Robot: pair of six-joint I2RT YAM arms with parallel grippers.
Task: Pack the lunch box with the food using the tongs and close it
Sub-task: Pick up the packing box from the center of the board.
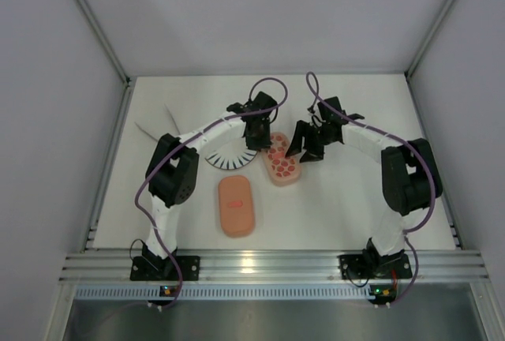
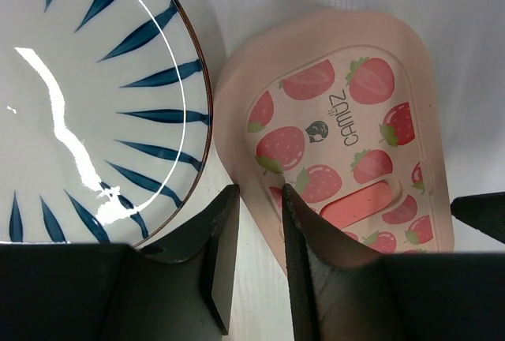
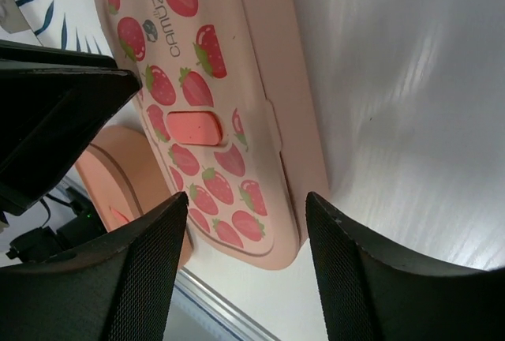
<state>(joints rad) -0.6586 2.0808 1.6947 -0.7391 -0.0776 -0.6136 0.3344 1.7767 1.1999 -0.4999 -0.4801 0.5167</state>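
The strawberry-printed lunch box (image 1: 282,163) is taken as the reference; it lies closed on the white worktop (image 1: 331,215), lid upward, between the two arms.

1. The tongs (image 1: 162,128) are seen well to the left of the lunch box, lying flat on the worktop and untouched by either arm.
2. The striped plate (image 1: 230,159) is placed just left of the lunch box; in the left wrist view its rim (image 2: 79,104) is almost touching the box lid (image 2: 339,120). No food can be made out on the visible part of it.
3. The left hand (image 1: 254,137) is positioned at the left edge of the lunch box. Its fingers (image 2: 258,199) are held a narrow gap apart, one over the lid rim and the other over the strip of worktop beside the plate; nothing is seen clamped between them.
4. A plain pink lid (image 1: 237,207) with a small red mark is located nearer the arm bases than the lunch box, slightly to its left and apart from it.
5. The right hand (image 1: 306,150) is set at the right side of the lunch box. Its fingers (image 3: 245,207) are spread wide, and the rounded end of the lid (image 3: 205,80) is framed between them without being gripped
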